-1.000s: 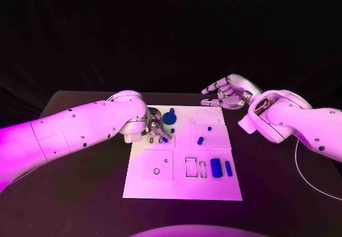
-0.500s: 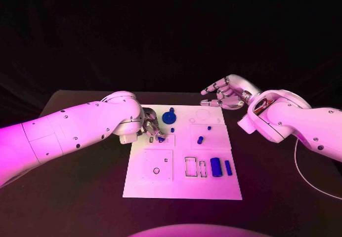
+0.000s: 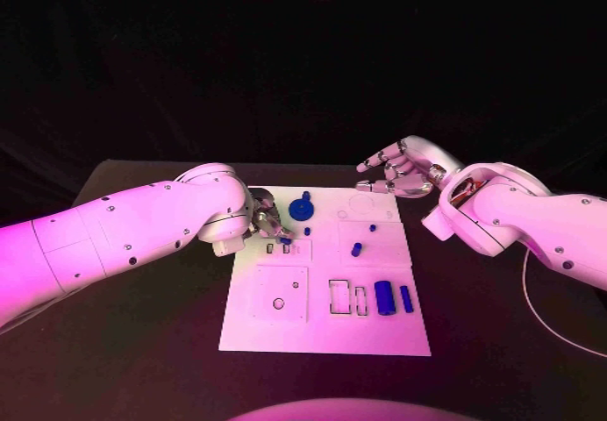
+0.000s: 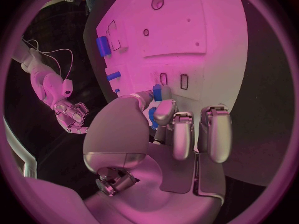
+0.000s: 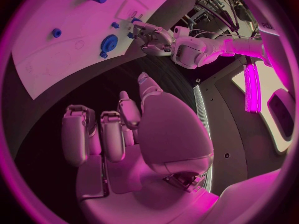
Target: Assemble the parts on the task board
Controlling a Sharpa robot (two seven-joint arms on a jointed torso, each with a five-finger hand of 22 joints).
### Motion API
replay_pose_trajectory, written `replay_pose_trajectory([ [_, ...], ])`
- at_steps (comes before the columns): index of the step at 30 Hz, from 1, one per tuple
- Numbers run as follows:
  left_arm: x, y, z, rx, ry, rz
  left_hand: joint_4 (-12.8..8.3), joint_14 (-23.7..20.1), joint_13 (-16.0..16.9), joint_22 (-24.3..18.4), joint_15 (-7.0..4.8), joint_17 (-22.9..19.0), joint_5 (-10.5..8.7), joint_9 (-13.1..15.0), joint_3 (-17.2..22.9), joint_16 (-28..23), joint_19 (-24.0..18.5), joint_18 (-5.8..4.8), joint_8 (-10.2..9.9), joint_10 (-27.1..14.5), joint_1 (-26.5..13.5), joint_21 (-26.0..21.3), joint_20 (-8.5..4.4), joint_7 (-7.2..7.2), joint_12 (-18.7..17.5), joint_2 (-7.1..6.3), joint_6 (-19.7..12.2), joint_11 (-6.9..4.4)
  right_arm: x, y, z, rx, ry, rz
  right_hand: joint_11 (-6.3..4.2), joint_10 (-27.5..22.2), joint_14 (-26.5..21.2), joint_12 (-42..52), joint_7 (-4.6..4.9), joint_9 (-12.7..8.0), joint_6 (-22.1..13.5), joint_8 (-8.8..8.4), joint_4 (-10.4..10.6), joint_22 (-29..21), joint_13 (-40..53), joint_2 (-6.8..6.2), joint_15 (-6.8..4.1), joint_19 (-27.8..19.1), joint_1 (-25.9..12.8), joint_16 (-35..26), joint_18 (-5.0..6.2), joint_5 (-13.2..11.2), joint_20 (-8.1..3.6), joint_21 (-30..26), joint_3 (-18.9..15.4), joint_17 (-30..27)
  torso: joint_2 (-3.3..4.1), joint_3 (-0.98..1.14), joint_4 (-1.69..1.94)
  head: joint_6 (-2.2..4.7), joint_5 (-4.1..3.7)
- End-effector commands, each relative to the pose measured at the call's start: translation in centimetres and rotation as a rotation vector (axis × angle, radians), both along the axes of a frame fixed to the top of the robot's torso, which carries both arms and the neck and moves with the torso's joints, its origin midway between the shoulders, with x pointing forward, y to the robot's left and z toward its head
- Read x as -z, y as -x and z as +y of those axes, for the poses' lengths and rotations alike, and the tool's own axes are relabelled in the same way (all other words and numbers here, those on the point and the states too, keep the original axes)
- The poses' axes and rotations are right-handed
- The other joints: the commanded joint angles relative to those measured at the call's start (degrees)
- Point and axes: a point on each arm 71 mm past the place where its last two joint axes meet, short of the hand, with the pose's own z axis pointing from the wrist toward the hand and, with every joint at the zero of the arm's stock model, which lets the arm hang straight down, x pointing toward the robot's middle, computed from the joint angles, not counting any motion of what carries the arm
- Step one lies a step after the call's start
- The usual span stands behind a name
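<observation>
The white task board (image 3: 380, 338) lies mid-table. My left hand (image 3: 266, 219) hovers over its far left corner and pinches a small blue part (image 4: 157, 91) between thumb and a fingertip, just above two narrow slots (image 4: 164, 78). A blue gear-shaped disc (image 3: 301, 209) stands beside that hand. Small blue pegs (image 3: 357, 249) sit in the board's far right square. A blue cylinder (image 3: 383, 297) and a blue bar (image 3: 405, 298) lie next to two rectangular slots (image 3: 339, 296). My right hand (image 3: 405, 171) hangs over the board's far right edge, fingers apart, holding nothing.
The black table (image 3: 139, 351) runs wide on both sides of the board. A thin white cable (image 3: 538, 307) trails over the table at the right. In the right wrist view the left hand (image 5: 149, 35) works beyond the gear-shaped disc (image 5: 109, 42).
My left hand has drawn slightly back toward the board's far left corner with the small blue part in its fingers. The right hand has hardly moved.
</observation>
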Motion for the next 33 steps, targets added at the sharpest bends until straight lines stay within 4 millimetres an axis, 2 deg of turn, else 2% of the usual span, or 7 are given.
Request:
replay_pose_trajectory([
  [1,0.0,0.0,-0.2,-0.003,-0.029,-0.021,-9.54,6.02,0.00,9.57,-0.20,15.08,-0.18,0.07,9.76,0.17,3.30,-0.47,0.31,0.40,-0.69,0.16,0.26,-0.34,0.15,0.02,0.10,0.08,0.1,0.1,0.1,-0.018,0.012,0.003,-0.20,0.01,4.62,0.08,0.02,0.08,0.56,0.09,0.09,-0.10,-0.02,0.37,-0.19,-0.40,-0.36,-0.23,0.40,0.32,-0.12,-0.25,-0.40,9.07,0.06,-0.05,-0.07,-0.08,0.11],
  [18,0.8,0.4,-0.2,0.087,-0.167,-0.005,-9.99,6.02,-0.24,9.68,-0.22,15.08,-0.22,0.19,10.20,0.17,3.35,-0.50,0.34,0.31,-0.83,0.21,0.24,-0.35,-0.06,-0.06,0.06,0.06,0.2,0.1,0.2,-0.026,0.011,0.005,-0.20,0.06,4.61,0.16,0.01,0.08,0.59,0.09,0.12,-0.07,0.03,0.34,-0.20,-0.38,-0.43,-0.25,0.40,0.25,-0.13,-0.24,-0.50,9.05,0.04,-0.05,-0.03,-0.25,0.36],
  [33,1.1,0.7,0.0,0.127,-0.200,0.040,-10.32,6.02,-0.79,9.28,-0.20,15.08,-0.25,0.32,10.52,0.17,3.15,-0.40,0.43,0.12,-1.13,-0.04,0.24,-0.37,-0.52,-0.16,0.19,0.05,0.3,0.2,0.2,-0.030,0.009,0.006,-0.20,0.08,4.62,0.20,0.01,0.08,0.59,0.09,0.12,-0.09,0.05,0.34,-0.20,-0.39,-0.44,-0.22,0.40,0.25,-0.13,-0.25,-0.52,9.10,0.04,-0.03,-0.07,-0.49,0.52],
])
